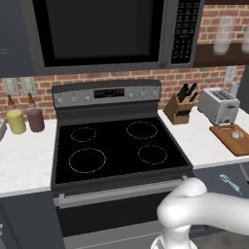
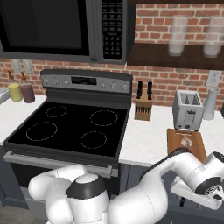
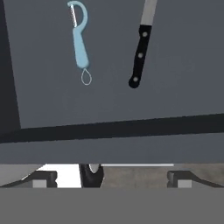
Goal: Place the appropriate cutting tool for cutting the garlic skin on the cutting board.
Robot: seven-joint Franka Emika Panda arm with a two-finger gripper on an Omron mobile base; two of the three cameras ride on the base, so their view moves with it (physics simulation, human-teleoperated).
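Two tools lie side by side on a grey drawer floor [image 3: 175, 70] in the hand view: a black-handled knife [image 3: 140, 54] and the teal peeler [image 3: 79, 39], apart. The board [image 2: 186, 142] sits by the toaster [image 2: 187, 109], garlic [image 1: 237, 134] on it. The gripper [image 3: 111, 177] hangs spread wide, holding nothing, short of the peeler.

Teal-handled cutting tool [image 3: 80, 39] flat in grey drawer; garlic [image 1: 237, 134], seemingly, on cutting board [image 1: 228, 141].
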